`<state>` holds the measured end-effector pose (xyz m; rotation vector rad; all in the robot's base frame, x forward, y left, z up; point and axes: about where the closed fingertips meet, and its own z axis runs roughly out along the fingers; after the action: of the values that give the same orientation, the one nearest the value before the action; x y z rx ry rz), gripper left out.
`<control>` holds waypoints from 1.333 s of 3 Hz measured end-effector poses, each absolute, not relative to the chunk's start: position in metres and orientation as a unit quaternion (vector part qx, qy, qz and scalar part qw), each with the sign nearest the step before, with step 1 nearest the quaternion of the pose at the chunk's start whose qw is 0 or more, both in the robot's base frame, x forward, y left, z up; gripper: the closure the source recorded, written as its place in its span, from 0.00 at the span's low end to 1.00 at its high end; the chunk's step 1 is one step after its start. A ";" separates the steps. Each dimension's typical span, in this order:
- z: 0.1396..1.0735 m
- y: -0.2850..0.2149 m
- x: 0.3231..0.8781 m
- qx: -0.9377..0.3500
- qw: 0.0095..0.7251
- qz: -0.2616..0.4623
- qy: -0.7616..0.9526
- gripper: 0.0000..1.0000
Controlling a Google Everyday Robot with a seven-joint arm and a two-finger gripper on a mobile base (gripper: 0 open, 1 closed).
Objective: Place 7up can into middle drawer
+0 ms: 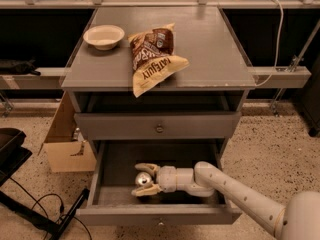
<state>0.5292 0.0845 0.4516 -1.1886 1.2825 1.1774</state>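
The middle drawer (159, 215) is pulled out, with a shallow grey tray inside. The 7up can (143, 179) stands on the drawer floor at the left centre, its silver top towards me. My gripper (140, 180) reaches in from the right, low inside the drawer. Its two pale fingers (145, 167) are spread on either side of the can, one behind it and one in front. The gripper is open around the can.
A brown-and-yellow chip bag (152, 56) and a white bowl (103, 36) lie on the cabinet top. The upper drawer is partly open above the open drawer. A cardboard box (67, 144) and black cables (45, 209) are on the floor at the left.
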 end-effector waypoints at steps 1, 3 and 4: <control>0.452 0.084 0.529 -0.490 0.494 0.486 0.529 0.00; 0.529 0.056 0.520 -0.500 0.488 0.472 0.538 0.00; 0.568 0.023 0.489 -0.525 0.454 0.469 0.546 0.00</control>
<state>0.4891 0.0232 0.5680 -1.2953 1.3479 1.1582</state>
